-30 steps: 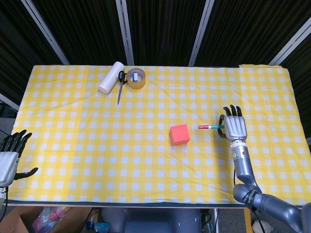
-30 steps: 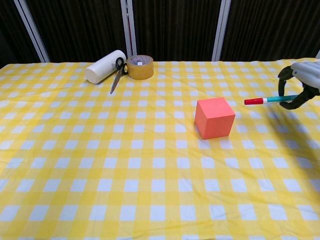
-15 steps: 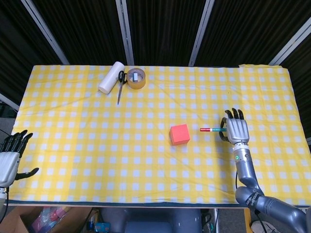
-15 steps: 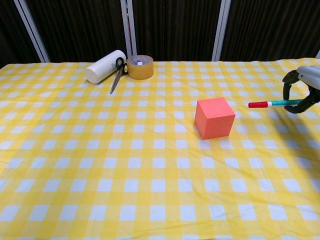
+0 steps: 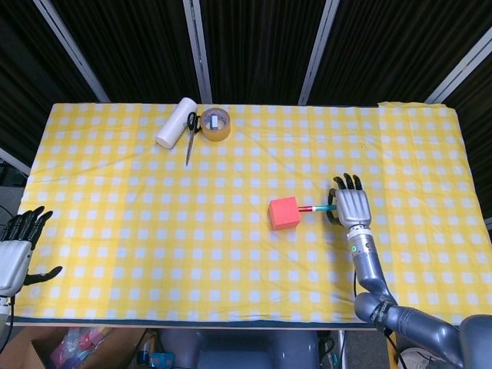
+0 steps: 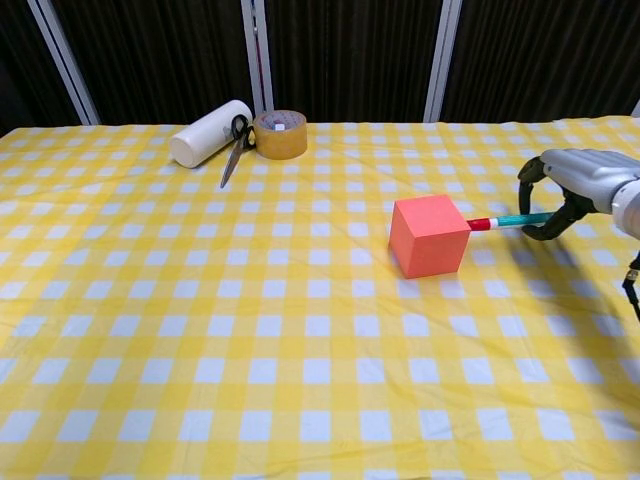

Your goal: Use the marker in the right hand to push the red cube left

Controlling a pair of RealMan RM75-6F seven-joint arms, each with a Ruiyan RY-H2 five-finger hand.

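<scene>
While the right hand point(image 5: 350, 208) grips the marker point(image 6: 507, 221) level, its red tip meets the right face of the red cube point(image 6: 429, 235), which sits right of centre on the checked worktop point(image 5: 138, 200). Left hand point(image 5: 15, 250) hangs off the near-left edge, fingers apart, holding nothing.

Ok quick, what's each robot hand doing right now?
Left hand: open, holding nothing, off the table's left edge.
Right hand: holding the marker, red tip at the red cube.
</scene>
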